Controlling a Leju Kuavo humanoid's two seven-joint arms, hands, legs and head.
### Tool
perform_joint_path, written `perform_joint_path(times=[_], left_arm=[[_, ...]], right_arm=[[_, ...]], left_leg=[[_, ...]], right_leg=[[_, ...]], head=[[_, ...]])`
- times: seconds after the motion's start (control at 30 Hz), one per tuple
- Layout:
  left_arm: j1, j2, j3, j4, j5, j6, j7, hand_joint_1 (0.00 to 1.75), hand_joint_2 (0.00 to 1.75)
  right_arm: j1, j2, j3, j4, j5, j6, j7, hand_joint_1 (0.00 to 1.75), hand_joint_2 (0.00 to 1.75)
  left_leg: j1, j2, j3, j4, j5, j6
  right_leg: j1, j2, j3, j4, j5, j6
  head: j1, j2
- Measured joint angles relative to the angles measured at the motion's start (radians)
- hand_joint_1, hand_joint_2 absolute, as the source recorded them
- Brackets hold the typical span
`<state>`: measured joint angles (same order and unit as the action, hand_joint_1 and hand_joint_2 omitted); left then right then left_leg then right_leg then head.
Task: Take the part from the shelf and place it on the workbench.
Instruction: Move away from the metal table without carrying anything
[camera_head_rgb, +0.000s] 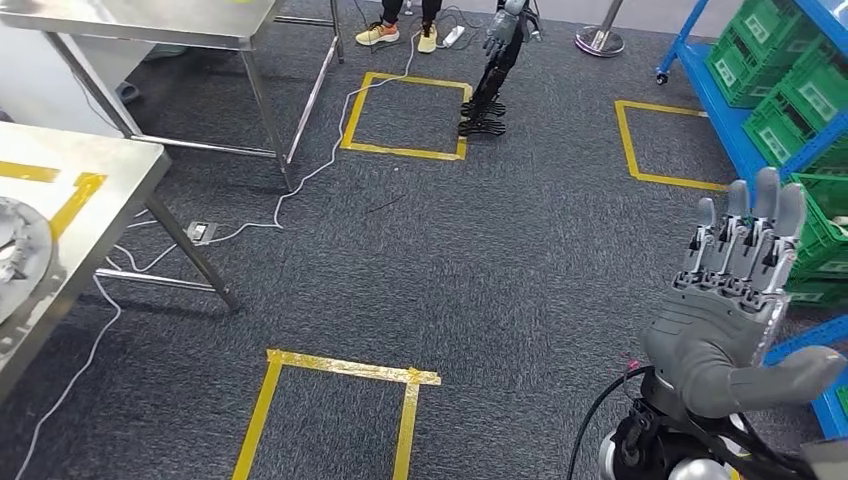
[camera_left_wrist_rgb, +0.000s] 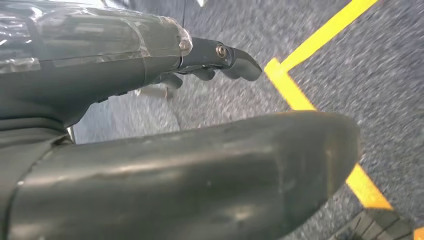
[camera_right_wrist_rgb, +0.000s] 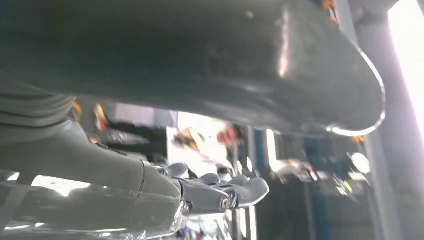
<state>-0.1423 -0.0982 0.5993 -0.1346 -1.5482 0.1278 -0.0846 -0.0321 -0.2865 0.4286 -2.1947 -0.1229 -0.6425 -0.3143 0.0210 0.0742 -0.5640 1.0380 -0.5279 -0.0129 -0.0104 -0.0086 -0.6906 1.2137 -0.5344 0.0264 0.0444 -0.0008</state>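
One robot hand — the right (camera_head_rgb: 735, 310), fingers spread, empty — rises at lower right, nearer the blue shelf (camera_head_rgb: 735, 130) beyond it at upper right.

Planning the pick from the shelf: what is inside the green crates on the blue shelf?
Nothing can be told. The green crates on the blue shelf show only their latticed sides and white labels; their insides are hidden. The raised right hand covers part of the lower crates.

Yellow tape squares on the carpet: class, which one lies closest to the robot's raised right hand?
The square beside the blue shelf, at upper right; it sits just beyond the right hand, while the others lie farther left.
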Motion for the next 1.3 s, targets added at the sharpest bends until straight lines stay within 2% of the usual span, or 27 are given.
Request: perform_joint_path(times=[0.07,0.1,0.13,0.2,0.23,0.3,0.33,0.4,0.43,0.47,0.5,0.57,0.63,0.7,0.73,0.8,0.83,0.87,0.9,0.93,0.97,1.0,1.07,1.13,1.2,1.23,1.3], left_arm=[[-0.004,0.002,-0.003,-0.004,0.003,0.002,0.001,0.00,0.00],[-0.005,0.003,-0.003,-0.005,0.004,0.002,0.001,0.00,0.00],[-0.007,0.003,-0.005,-0.006,0.005,0.002,0.001,0.00,0.00],[-0.009,0.002,-0.008,-0.006,0.006,0.002,0.001,0.00,0.00],[-0.010,0.002,-0.010,-0.007,0.006,0.002,0.001,0.00,0.00],[-0.011,0.000,-0.014,-0.009,0.005,0.002,0.001,0.00,0.00],[-0.010,0.000,-0.017,-0.010,0.004,0.003,0.001,0.00,0.00],[-0.004,-0.001,-0.023,-0.011,0.001,0.003,0.003,0.00,0.00],[-0.002,0.000,-0.024,-0.011,0.000,0.003,0.003,0.00,0.00],[0.000,0.000,-0.025,-0.011,-0.001,0.004,0.004,0.00,0.00],[0.000,0.000,-0.026,-0.011,-0.002,0.004,0.004,0.00,0.00],[0.001,0.000,-0.027,-0.011,-0.004,0.004,0.004,0.00,0.00],[0.001,-0.001,-0.027,-0.011,-0.005,0.004,0.004,0.00,0.00],[0.001,-0.001,-0.028,-0.011,-0.005,0.004,0.004,0.00,0.00],[0.000,-0.001,-0.028,-0.012,-0.005,0.005,0.004,0.00,0.00],[0.000,-0.001,-0.029,-0.012,-0.005,0.005,0.003,0.00,0.00],[0.001,-0.001,-0.030,-0.012,-0.006,0.005,0.003,0.00,0.00],[0.002,-0.001,-0.032,-0.012,-0.006,0.004,0.003,0.00,0.00],[0.003,-0.001,-0.034,-0.012,-0.007,0.004,0.003,0.00,0.00],[0.003,-0.001,-0.035,-0.012,-0.008,0.004,0.002,0.00,0.00],[0.002,-0.001,-0.037,-0.012,-0.008,0.003,0.001,0.00,0.00],[0.000,-0.001,-0.039,-0.012,-0.008,0.003,0.001,0.00,0.00],[-0.004,-0.003,-0.043,-0.012,-0.008,-0.002,-0.001,0.00,0.00],[-0.008,-0.004,-0.046,-0.012,-0.008,-0.009,-0.002,0.00,0.00],[-0.011,-0.006,-0.050,-0.012,-0.008,-0.013,-0.004,0.00,0.00],[-0.013,-0.008,-0.052,-0.012,-0.009,-0.014,-0.004,0.00,0.00],[-0.015,-0.010,-0.053,-0.013,-0.009,-0.014,-0.006,0.00,0.00]], right_arm=[[0.000,0.000,-0.007,-0.019,0.019,-0.018,-0.001,0.00,0.00],[0.000,0.000,-0.008,-0.027,0.028,-0.025,-0.002,0.00,0.00],[0.000,0.001,-0.009,-0.034,0.034,-0.030,-0.002,0.00,0.00],[0.002,0.001,-0.010,-0.047,0.041,-0.034,-0.002,0.00,0.00],[0.004,0.001,-0.010,-0.053,0.041,-0.034,-0.002,0.00,0.00],[0.004,0.001,-0.010,-0.061,0.043,-0.034,-0.002,0.00,0.00],[0.005,0.002,-0.010,-0.063,0.042,-0.035,-0.002,0.00,0.00],[0.007,0.003,-0.009,-0.063,0.042,-0.035,-0.002,0.00,0.00],[0.009,0.004,-0.009,-0.063,0.042,-0.035,-0.002,0.00,0.00],[0.010,0.004,-0.009,-0.064,0.042,-0.035,-0.002,0.00,0.00],[0.011,0.004,-0.009,-0.064,0.042,-0.035,-0.002,0.00,0.00],[0.011,0.005,-0.009,-0.064,0.042,-0.035,-0.002,0.00,0.00],[0.011,0.005,-0.009,-0.064,0.042,-0.035,-0.002,0.00,0.00],[0.012,0.005,-0.009,-0.065,0.042,-0.036,-0.002,0.00,0.00],[0.012,0.005,-0.010,-0.066,0.042,-0.036,-0.002,0.00,0.00],[0.009,0.005,-0.010,-0.069,0.042,-0.036,-0.002,0.00,0.00],[0.007,0.005,-0.010,-0.070,0.041,-0.036,-0.002,0.00,0.00],[0.005,0.005,-0.010,-0.069,0.041,-0.036,-0.001,0.00,0.00],[0.004,0.005,-0.009,-0.069,0.040,-0.036,0.000,0.00,0.00],[0.004,0.005,-0.009,-0.069,0.039,-0.036,0.001,0.00,0.00],[0.004,0.005,-0.009,-0.069,0.039,-0.035,0.002,0.00,0.00],[0.003,0.005,-0.009,-0.069,0.039,-0.035,0.003,0.00,0.00],[0.001,0.005,-0.009,-0.069,0.039,-0.035,0.003,0.00,0.00],[-0.003,0.005,-0.009,-0.069,0.039,-0.035,0.003,0.00,0.00],[-0.004,0.004,-0.009,-0.070,0.039,-0.035,0.003,0.00,0.00],[-0.003,0.004,-0.009,-0.071,0.039,-0.035,0.003,0.00,0.00],[-0.007,0.004,-0.009,-0.075,0.039,-0.035,0.003,0.00,0.00]], left_leg=[[-0.001,0.018,0.009,0.000,-0.008,-0.008],[-0.002,0.025,0.012,-0.001,-0.011,-0.013],[-0.003,0.032,0.015,-0.002,-0.013,-0.018],[-0.001,0.047,0.022,-0.006,-0.019,-0.029],[0.003,0.030,0.025,-0.001,-0.025,-0.034],[0.005,-0.033,0.003,0.058,-0.061,-0.037],[0.005,-0.068,-0.025,0.118,-0.088,-0.035],[0.001,-0.082,-0.098,0.240,-0.129,-0.033],[-0.001,-0.082,-0.121,0.266,-0.124,-0.031],[-0.002,-0.083,-0.126,0.254,-0.098,-0.029],[-0.003,-0.089,-0.114,0.209,-0.056,-0.027],[0.001,-0.141,-0.067,0.082,0.018,-0.021],[0.003,-0.181,-0.035,0.012,0.034,-0.015],[0.001,-0.161,-0.024,0.000,0.025,-0.009],[0.002,-0.146,-0.019,-0.006,0.025,-0.004],[0.004,-0.109,-0.005,-0.019,0.023,0.004],[0.003,-0.090,0.001,-0.022,0.020,0.008],[0.001,-0.070,0.005,-0.023,0.015,0.010],[-0.001,-0.051,0.009,-0.023,0.010,0.010],[-0.002,-0.033,0.014,-0.022,0.004,0.010],[-0.002,-0.017,0.021,-0.022,-0.001,0.008],[-0.002,-0.004,0.029,-0.022,-0.008,0.006],[-0.004,0.018,0.044,-0.023,-0.020,-0.002],[-0.007,0.033,0.053,-0.024,-0.029,-0.011],[-0.008,0.050,0.061,-0.029,-0.034,-0.022],[-0.006,0.041,0.066,-0.029,-0.039,-0.027],[-0.002,-0.020,0.053,0.013,-0.069,-0.032]], right_leg=[[0.007,-0.038,0.064,-0.126,0.048,-0.009],[0.013,-0.053,0.083,-0.163,0.055,-0.015],[0.019,-0.060,0.089,-0.177,0.051,-0.021],[0.023,-0.042,0.092,-0.185,0.050,-0.033],[0.022,-0.032,0.097,-0.192,0.052,-0.039],[0.018,-0.015,0.111,-0.206,0.056,-0.052],[0.019,-0.006,0.114,-0.208,0.055,-0.058],[0.021,0.020,0.118,-0.208,0.052,-0.066],[0.023,0.036,0.121,-0.208,0.050,-0.067],[0.023,0.052,0.125,-0.207,0.048,-0.067],[0.023,0.068,0.130,-0.206,0.044,-0.066],[0.022,0.096,0.136,-0.199,0.034,-0.059],[0.017,0.124,0.133,-0.193,0.026,-0.048],[0.012,0.152,0.128,-0.194,0.026,-0.036],[0.012,0.148,0.125,-0.191,0.023,-0.031],[0.014,0.095,0.098,-0.139,-0.006,-0.019],[0.014,0.057,0.070,-0.085,-0.032,-0.013],[0.011,0.033,0.034,-0.022,-0.058,-0.007],[0.007,0.022,0.001,0.034,-0.074,-0.002],[0.004,0.016,-0.020,0.063,-0.073,0.002],[0.002,0.011,-0.022,0.057,-0.053,0.003],[0.001,0.004,-0.006,0.015,-0.016,0.003],[0.006,-0.029,0.052,-0.110,0.051,-0.003],[0.016,-0.058,0.084,-0.177,0.063,-0.018],[0.022,-0.050,0.087,-0.186,0.054,-0.033],[0.021,-0.041,0.091,-0.190,0.054,-0.039],[0.016,-0.024,0.104,-0.203,0.055,-0.052]], head=[[0.002,0.000],[0.001,0.000],[0.000,0.000],[-0.002,0.000],[-0.004,0.000],[-0.009,0.000],[-0.014,0.000],[-0.024,0.000],[-0.028,0.000],[-0.033,0.000],[-0.037,0.000],[-0.043,0.000],[-0.042,0.000],[-0.042,0.000],[-0.040,0.000],[-0.029,0.000],[-0.022,0.000],[-0.016,0.000],[-0.012,0.000],[-0.008,0.000],[-0.005,0.000],[-0.002,0.000],[0.001,0.000],[-0.001,0.000],[-0.003,0.000],[-0.004,0.000],[-0.007,0.000]])
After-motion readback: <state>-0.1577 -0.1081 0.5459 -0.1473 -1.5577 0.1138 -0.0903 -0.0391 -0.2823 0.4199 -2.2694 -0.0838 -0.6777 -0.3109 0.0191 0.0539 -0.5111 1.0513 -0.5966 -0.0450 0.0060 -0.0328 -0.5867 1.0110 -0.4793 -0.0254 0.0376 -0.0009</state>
